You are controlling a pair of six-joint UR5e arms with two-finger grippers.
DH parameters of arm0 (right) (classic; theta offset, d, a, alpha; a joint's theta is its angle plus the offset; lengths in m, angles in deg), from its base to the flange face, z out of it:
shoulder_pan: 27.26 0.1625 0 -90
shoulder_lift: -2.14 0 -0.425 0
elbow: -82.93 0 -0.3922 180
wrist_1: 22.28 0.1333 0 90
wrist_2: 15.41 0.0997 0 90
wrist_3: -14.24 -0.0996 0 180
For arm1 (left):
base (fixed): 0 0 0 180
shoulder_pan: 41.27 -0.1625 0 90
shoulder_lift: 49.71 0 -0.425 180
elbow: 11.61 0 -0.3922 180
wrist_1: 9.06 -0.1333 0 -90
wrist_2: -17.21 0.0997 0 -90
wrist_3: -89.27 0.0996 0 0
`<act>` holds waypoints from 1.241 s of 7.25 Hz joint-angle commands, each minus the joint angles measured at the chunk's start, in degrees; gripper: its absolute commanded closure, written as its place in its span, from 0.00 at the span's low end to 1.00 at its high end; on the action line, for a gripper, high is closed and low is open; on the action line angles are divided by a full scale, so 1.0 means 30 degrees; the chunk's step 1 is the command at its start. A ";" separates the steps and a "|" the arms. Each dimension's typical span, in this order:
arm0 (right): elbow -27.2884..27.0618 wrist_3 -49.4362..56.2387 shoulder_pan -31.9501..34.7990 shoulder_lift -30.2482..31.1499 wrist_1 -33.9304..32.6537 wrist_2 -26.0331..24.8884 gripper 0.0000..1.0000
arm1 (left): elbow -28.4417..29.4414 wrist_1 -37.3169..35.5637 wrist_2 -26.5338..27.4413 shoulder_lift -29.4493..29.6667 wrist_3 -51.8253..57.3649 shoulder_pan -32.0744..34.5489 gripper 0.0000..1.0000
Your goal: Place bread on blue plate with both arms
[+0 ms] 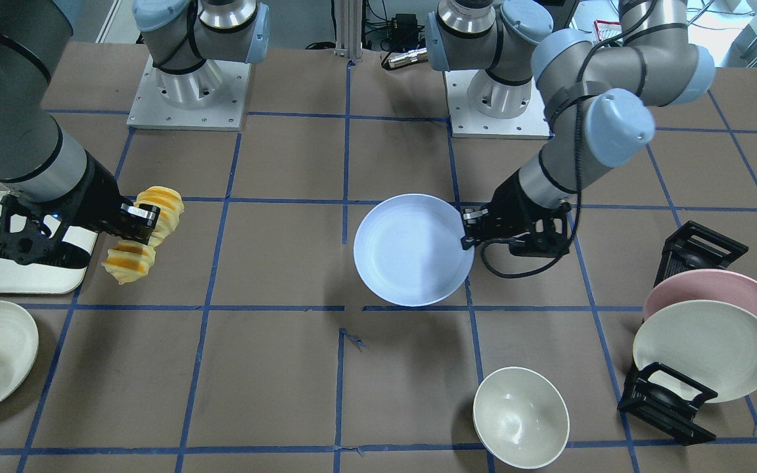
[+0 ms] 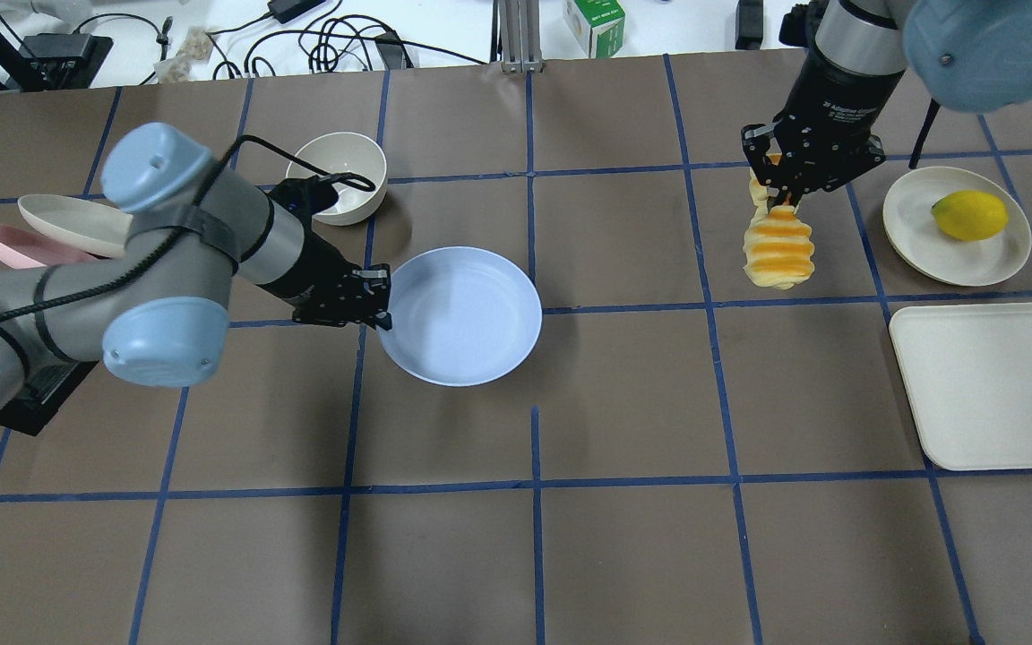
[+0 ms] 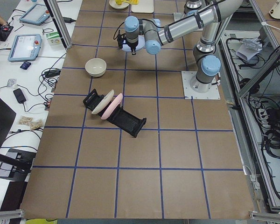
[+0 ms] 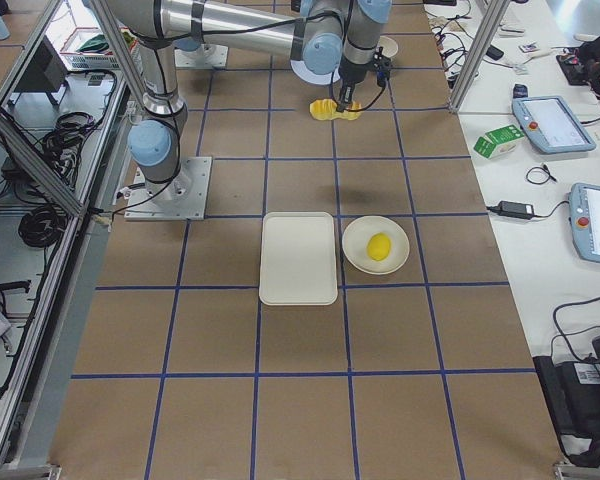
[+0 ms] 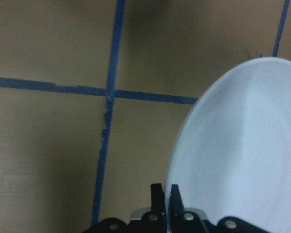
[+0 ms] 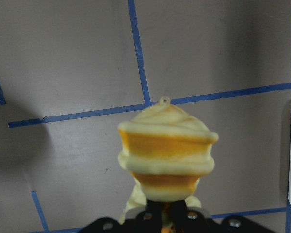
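The blue plate (image 2: 467, 313) is held above the table's middle, and my left gripper (image 2: 382, 309) is shut on its rim. It also shows in the front view (image 1: 411, 249) and in the left wrist view (image 5: 237, 160), where the two fingers pinch the plate's edge. My right gripper (image 2: 785, 193) is shut on the bread (image 2: 780, 246), a yellow loaf with orange ridges, held in the air to the right of the plate. The bread hangs from the fingers in the front view (image 1: 145, 236) and shows in the middle of the right wrist view (image 6: 165, 155).
A cream tray (image 2: 995, 385) lies at the right, with a cream plate (image 2: 919, 228) holding a lemon (image 2: 968, 215) behind it. A cream bowl (image 2: 337, 184) stands behind my left gripper. A black rack (image 1: 667, 401) holds a pink plate (image 1: 713, 299) and a cream plate (image 1: 704, 348).
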 commanded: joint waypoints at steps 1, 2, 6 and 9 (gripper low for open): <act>-0.0128 -0.0061 0.0832 -0.0084 -0.0073 -0.0281 1.00 | -0.0578 -0.2308 -0.0122 0.1341 -0.1748 0.1961 1.00; -0.0128 -0.0061 0.0863 -0.0346 -0.0044 -0.0281 1.00 | -0.0607 -0.3095 -0.0122 0.1926 -0.2185 0.2459 1.00; -0.0157 -0.3473 0.3783 -0.1545 -0.2260 -0.0162 1.00 | -0.0261 -0.4149 0.0054 0.2430 -0.2865 0.2964 0.19; -0.0186 -0.3753 0.5255 -0.2952 -0.3234 -0.0076 1.00 | 0.2872 -0.1187 0.1547 0.1527 -0.2427 0.1386 0.00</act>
